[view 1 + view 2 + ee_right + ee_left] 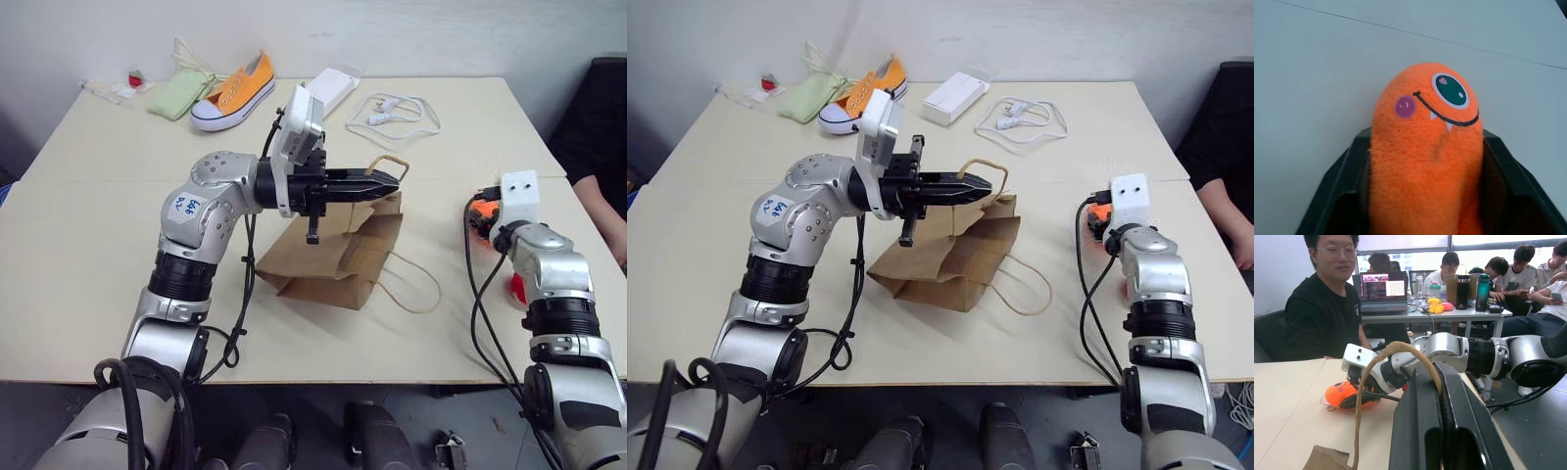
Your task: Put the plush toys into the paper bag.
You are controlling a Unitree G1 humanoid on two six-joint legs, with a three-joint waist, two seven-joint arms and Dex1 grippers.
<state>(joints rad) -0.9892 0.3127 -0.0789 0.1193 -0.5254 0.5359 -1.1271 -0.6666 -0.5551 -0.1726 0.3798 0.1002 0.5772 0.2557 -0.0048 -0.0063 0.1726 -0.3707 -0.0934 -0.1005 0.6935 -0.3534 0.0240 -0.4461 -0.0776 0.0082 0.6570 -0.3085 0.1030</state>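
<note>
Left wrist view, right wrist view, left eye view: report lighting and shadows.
Left wrist view: bright windows backlight the seated people. Right wrist view: even light on the orange one-eyed plush monster, no glare. Left eye view: only a soft shadow under the brown kraft paper bag on the beige table.

My arms are silver-grey metal shells with black ribbed bands at the joints. On the rounded housing of my left arm (201, 211) sits a white sticker with blue marks I cannot read. A white camera block (298, 125) rides on my left wrist, another with two small dark holes (519, 196) on my right. Black cables loop loose beside each forearm. My left gripper (380, 183) is two long black fingers; my right fingers (1342, 196) are broad, matte black slabs.
</note>
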